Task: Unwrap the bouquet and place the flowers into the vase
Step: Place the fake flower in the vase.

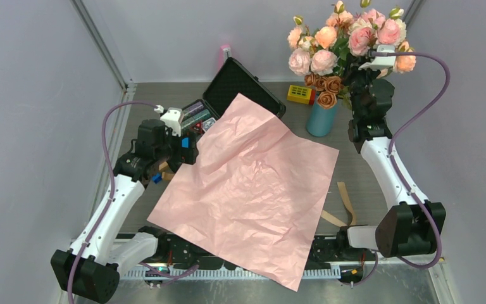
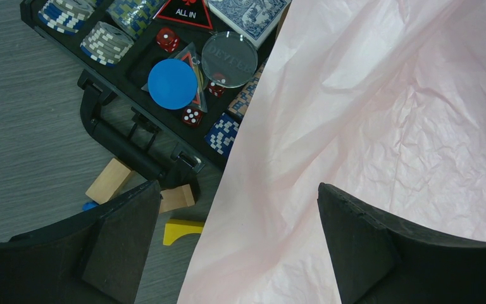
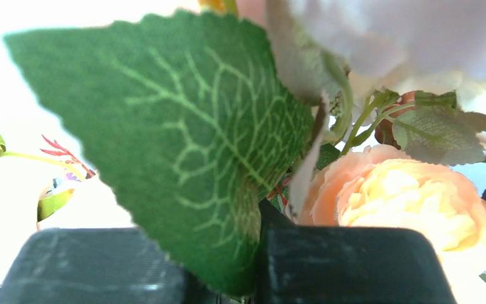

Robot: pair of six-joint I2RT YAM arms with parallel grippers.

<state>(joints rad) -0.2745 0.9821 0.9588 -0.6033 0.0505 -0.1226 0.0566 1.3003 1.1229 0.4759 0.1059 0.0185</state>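
Flowers (image 1: 380, 31) sit high at the back right, heads up, packed against the bigger rose bunch (image 1: 313, 60) standing in the vase (image 1: 321, 118). The right gripper (image 3: 256, 259) is pressed together on their greenery. The right wrist view shows a big green leaf (image 3: 183, 158) pinched between the fingers and a peach rose just beside them; the stem itself is hidden. Key relation: the vase mouth lies below the right gripper and a little toward the table centre. The stems' long axis is probably near upright, but the arm and blooms cover them, so I cannot tell if they are already in the mouth. The right arm is clearly the nearer one, and the drop looks like its job. The left gripper (image 2: 240, 221) is spread wide, holding nothing, above the left edge of the pink paper (image 1: 253, 183), which lies flat across the table, its back right edge close in front of the vase. Tan ribbon (image 1: 347, 201) lies loose by the paper's right edge. Risk: catching the other bunch's blooms and tipping the slim vase.
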